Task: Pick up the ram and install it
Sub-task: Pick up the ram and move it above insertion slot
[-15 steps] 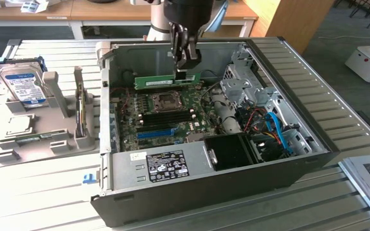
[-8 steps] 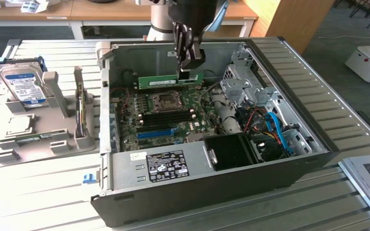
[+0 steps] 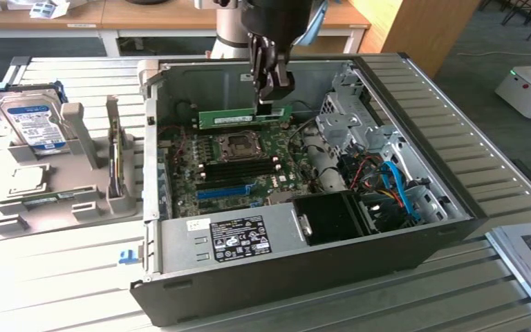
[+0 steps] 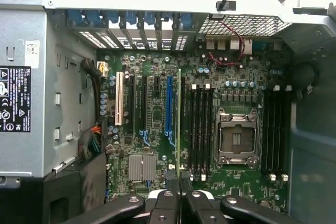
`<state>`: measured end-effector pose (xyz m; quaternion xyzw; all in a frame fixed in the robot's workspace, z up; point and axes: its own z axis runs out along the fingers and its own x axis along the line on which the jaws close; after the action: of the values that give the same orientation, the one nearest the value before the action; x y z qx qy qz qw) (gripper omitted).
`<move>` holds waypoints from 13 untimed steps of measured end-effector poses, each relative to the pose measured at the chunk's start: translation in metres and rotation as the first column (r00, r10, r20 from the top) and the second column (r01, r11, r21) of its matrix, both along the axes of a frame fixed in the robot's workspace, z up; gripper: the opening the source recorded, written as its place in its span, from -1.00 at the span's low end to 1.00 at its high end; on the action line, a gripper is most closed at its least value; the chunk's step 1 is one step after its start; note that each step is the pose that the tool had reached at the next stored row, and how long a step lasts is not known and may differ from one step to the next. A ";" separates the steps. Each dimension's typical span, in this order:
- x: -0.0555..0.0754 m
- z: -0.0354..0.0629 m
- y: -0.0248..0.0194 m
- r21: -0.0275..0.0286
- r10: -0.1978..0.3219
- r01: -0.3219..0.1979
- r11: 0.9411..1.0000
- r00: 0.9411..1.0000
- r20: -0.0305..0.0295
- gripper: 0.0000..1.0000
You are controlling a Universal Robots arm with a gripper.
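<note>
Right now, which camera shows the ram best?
Exterior view: the ram shows its long green face, held by the gripper over the motherboard. The wrist view sees it edge-on, a thin strip.

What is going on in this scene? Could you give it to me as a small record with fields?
claw: shut on the ram
ram: green stick, held on its long edge over the motherboard, apparently not seated in any slot
memory slots: black, empty, beside the processor socket
computer case: open, lying on its side
hard drive: upright in a grey holder, at the exterior view's left, outside the case
</note>
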<state>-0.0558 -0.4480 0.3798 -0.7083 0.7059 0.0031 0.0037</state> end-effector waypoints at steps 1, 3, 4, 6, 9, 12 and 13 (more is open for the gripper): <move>0.000 -0.0011 0.0000 0.000 0.000 0.000 1.000 1.000 0.000 -0.76; 0.000 -0.0033 0.0000 0.000 0.000 0.000 1.000 1.000 0.000 -0.76; 0.000 -0.0046 0.0000 0.000 0.000 0.000 1.000 1.000 0.000 -0.76; 0.000 -0.0069 0.0000 0.000 0.000 0.000 1.000 1.000 0.000 -0.76; 0.000 -0.0099 0.0000 0.000 0.000 0.000 1.000 1.000 0.000 -0.76; 0.000 -0.0121 0.0000 0.000 0.000 0.000 1.000 1.000 0.000 -0.76; 0.000 -0.0125 0.0000 0.000 0.000 0.000 1.000 1.000 0.000 -0.76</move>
<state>-0.0558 -0.4480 0.3673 -0.7083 0.7059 0.0031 0.0036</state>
